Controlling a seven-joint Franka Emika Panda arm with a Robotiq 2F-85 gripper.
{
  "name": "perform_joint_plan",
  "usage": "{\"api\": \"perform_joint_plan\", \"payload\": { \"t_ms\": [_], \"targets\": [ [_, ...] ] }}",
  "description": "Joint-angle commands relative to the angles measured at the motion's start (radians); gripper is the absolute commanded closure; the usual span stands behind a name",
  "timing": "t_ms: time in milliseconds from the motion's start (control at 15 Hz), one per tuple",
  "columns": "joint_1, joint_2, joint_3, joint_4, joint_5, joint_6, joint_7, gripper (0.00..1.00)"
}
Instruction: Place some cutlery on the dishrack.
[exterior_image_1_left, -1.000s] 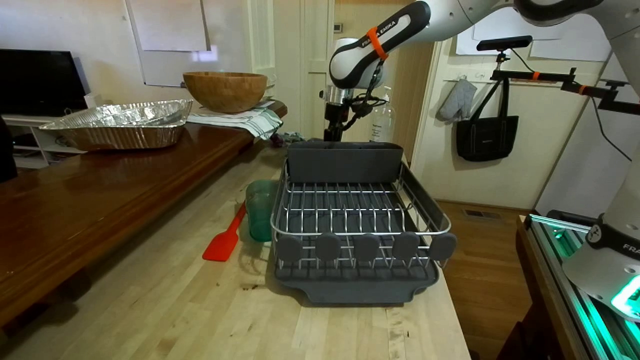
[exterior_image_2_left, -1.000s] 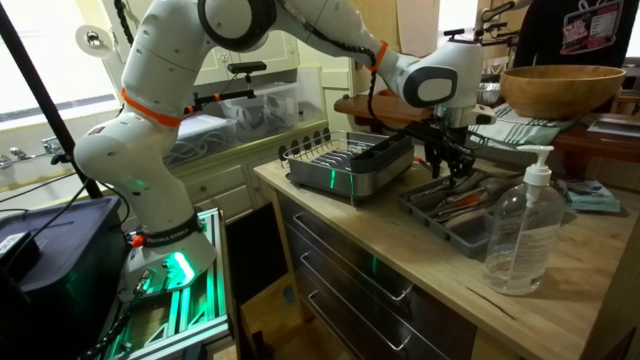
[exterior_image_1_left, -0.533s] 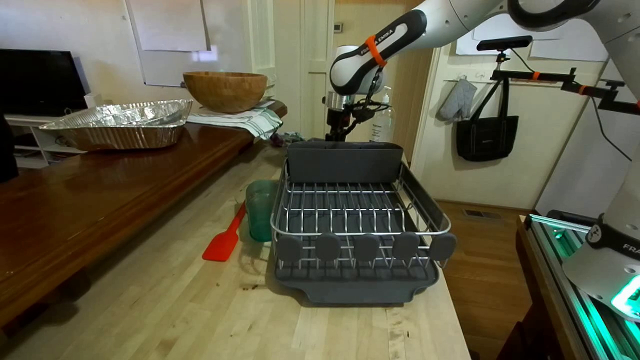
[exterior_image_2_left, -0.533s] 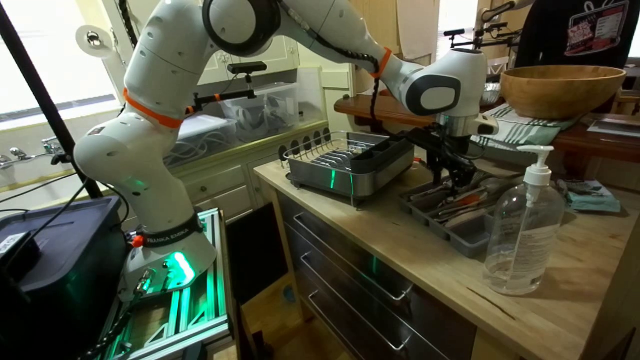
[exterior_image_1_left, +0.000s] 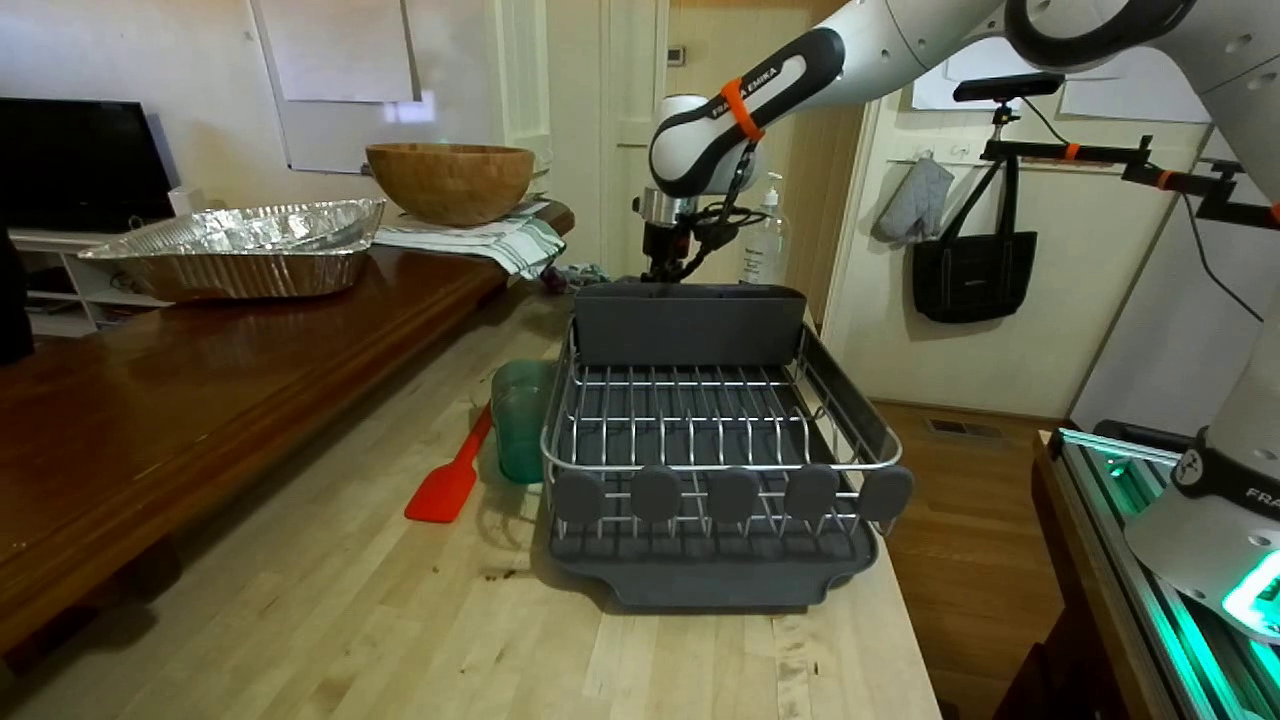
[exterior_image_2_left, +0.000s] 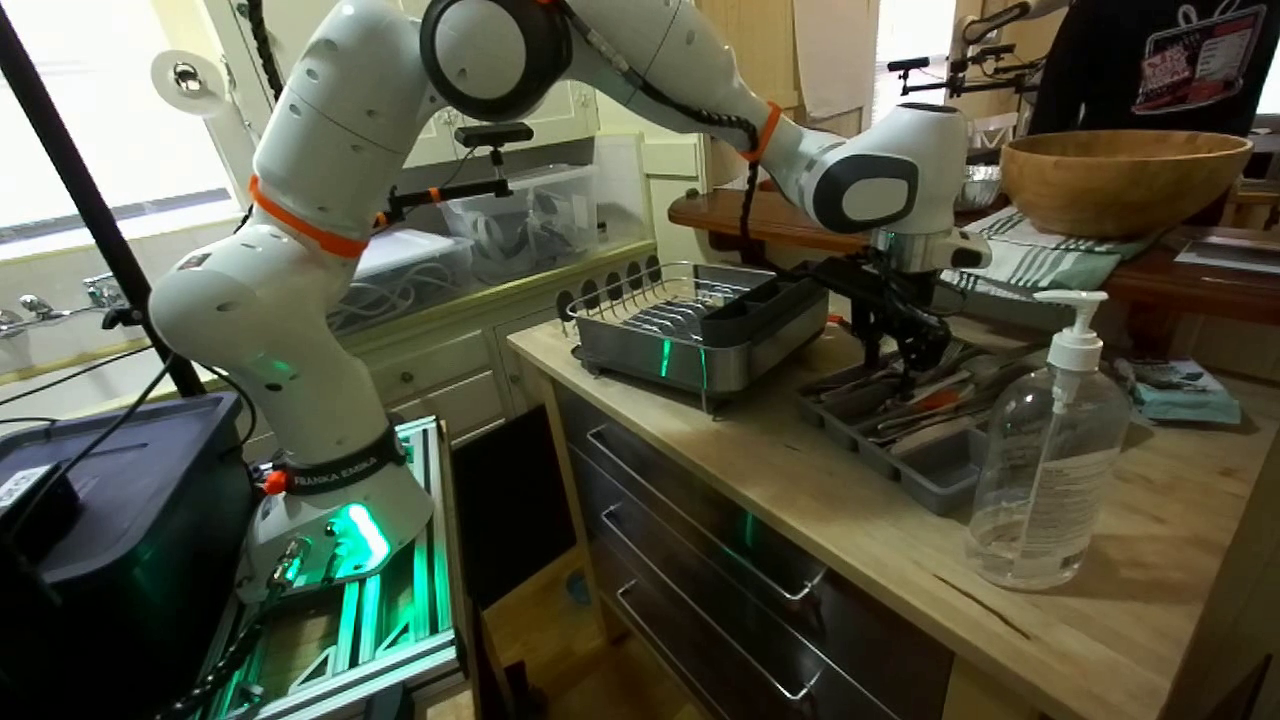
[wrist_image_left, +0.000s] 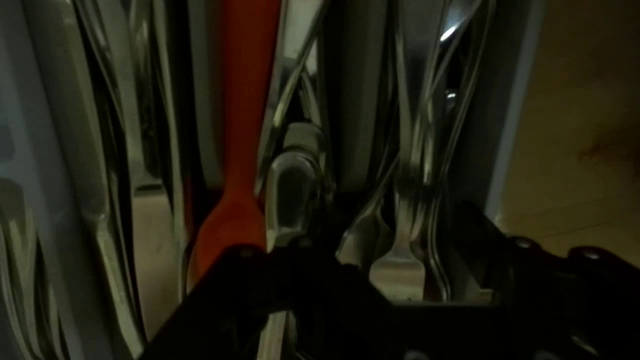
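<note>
Though dim, cutlery (wrist_image_left: 398, 275) seems beneath gripper (exterior_image_2_left: 889, 376).

cutlery (wrist_image_left: 155, 260) lies in tray (exterior_image_2_left: 942, 470) near dishrack (exterior_image_2_left: 690, 362)

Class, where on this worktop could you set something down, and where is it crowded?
Free: the worktop off the disc-tipped end of the dishrack, bordered by the red spatula; the strip between cutlery tray and drawer-side edge. Crowded: most of that tray, the gripper low over it; beside the dishrack: spatula and green cup.
</note>
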Motion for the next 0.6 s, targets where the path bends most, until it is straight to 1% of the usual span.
{"api": "perform_joint_plan", "payload": {
  "t_ms": [0,67,133,200,267,333,400,467,533],
  "targets": [
    [0.013,0.05,0.005,0.06,-0.031,-0.002,0.015,0.51],
    [0.012,0.054,0.006,0.066,-0.034,-0.006,0.015,0.48],
    [0.013,0.058,0.005,0.072,-0.039,-0.011,0.017,0.55],
    [0.013,0.063,0.006,0.078,-0.041,-0.013,0.016,0.72],
    [0.013,0.069,0.006,0.085,-0.046,-0.021,0.015,0.74],
    [0.013,0.073,0.004,0.094,-0.053,-0.033,0.016,0.82],
    [0.013,0.075,0.004,0.099,-0.058,-0.039,0.014,0.74],
    [0.015,0.078,0.002,0.104,-0.064,-0.048,0.015,0.96],
    [0.017,0.081,0.001,0.109,-0.068,-0.058,0.014,0.94]
  ]
}}
